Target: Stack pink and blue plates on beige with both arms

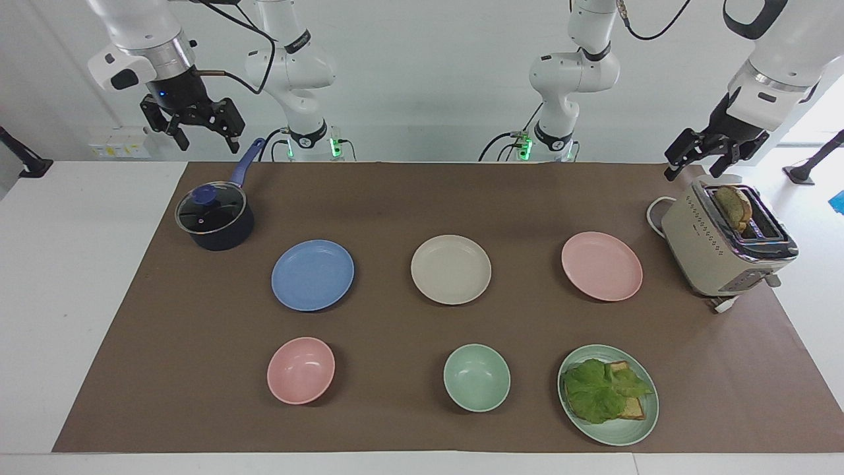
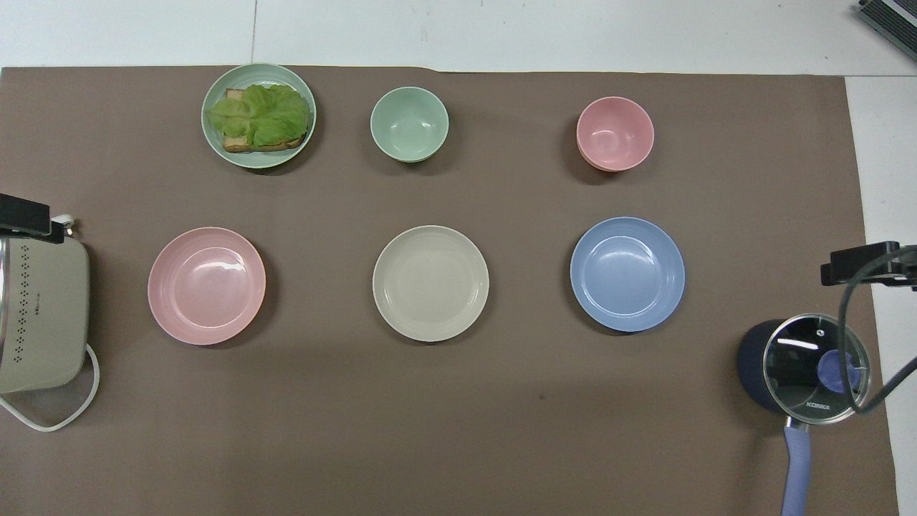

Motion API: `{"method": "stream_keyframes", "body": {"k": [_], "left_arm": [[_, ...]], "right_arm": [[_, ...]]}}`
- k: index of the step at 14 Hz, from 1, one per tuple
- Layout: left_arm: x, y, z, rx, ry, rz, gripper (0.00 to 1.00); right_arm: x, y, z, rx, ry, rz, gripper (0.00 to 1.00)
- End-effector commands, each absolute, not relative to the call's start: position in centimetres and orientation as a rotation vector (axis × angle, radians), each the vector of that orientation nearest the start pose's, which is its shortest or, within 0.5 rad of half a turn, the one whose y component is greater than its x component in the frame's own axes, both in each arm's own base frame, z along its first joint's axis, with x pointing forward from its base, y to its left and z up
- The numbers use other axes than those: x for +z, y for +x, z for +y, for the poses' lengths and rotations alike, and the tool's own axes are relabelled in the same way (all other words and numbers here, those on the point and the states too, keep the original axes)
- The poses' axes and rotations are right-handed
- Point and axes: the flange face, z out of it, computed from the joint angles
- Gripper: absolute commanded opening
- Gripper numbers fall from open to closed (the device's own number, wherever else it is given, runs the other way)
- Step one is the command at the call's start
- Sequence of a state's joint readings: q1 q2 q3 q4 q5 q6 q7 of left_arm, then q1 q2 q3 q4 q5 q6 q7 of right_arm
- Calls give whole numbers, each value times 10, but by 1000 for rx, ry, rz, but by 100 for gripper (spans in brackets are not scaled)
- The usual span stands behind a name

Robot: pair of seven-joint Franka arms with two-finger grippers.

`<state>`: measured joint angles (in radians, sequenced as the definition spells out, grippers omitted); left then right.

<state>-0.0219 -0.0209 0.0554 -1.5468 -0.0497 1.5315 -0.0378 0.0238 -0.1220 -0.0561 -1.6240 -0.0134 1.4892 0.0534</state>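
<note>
Three equal plates lie in a row across the middle of the brown mat, none touching another. The beige plate (image 1: 451, 269) (image 2: 430, 283) is in the centre. The blue plate (image 1: 312, 274) (image 2: 627, 274) lies toward the right arm's end and the pink plate (image 1: 601, 265) (image 2: 206, 285) toward the left arm's end. My right gripper (image 1: 208, 142) (image 2: 860, 264) hangs open, high over the pot, holding nothing. My left gripper (image 1: 692, 170) (image 2: 27, 221) hangs open over the toaster, also holding nothing. Both arms wait at the robots' edge of the table.
A dark pot with a glass lid (image 1: 214, 221) stands at the right arm's end, and a beige toaster (image 1: 722, 247) with toast in it at the left arm's end. Farther from the robots are a pink bowl (image 1: 301, 370), a green bowl (image 1: 476, 377) and a green plate (image 1: 643, 422) with bread and lettuce.
</note>
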Motion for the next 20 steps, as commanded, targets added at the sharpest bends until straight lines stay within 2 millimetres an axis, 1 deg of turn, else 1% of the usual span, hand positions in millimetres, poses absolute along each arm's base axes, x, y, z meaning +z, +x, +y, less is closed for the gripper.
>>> {"method": "stream_keyframes", "body": {"k": [1, 4, 7, 8, 10, 14, 15, 17, 19, 20], "left_arm": [[647, 536, 15, 20, -3167, -121, 100], [646, 536, 18, 25, -3167, -126, 100], [643, 530, 19, 29, -3169, -127, 100], [637, 527, 20, 39, -3169, -134, 100], [629, 529, 19, 44, -3169, -130, 100], [595, 533, 21, 61, -3169, -138, 100], [587, 534, 29, 53, -3168, -159, 100], [565, 535, 33, 56, -3168, -168, 100], [539, 535, 42, 55, -3166, -198, 100], [530, 535, 43, 50, -3166, -199, 100]], "right_arm": [[661, 502, -21, 19, -3146, 146, 100], [660, 502, -21, 19, -3147, 146, 100], [661, 502, -21, 19, -3146, 146, 100], [661, 502, -21, 19, -3146, 146, 100], [661, 502, -21, 19, -3146, 146, 100], [661, 501, -22, 22, -3146, 139, 100], [661, 502, -22, 12, -3145, 136, 100], [659, 504, -18, 15, -3147, 134, 100], [652, 509, -17, 41, -3147, 131, 100], [653, 509, -17, 32, -3147, 136, 100]]}}
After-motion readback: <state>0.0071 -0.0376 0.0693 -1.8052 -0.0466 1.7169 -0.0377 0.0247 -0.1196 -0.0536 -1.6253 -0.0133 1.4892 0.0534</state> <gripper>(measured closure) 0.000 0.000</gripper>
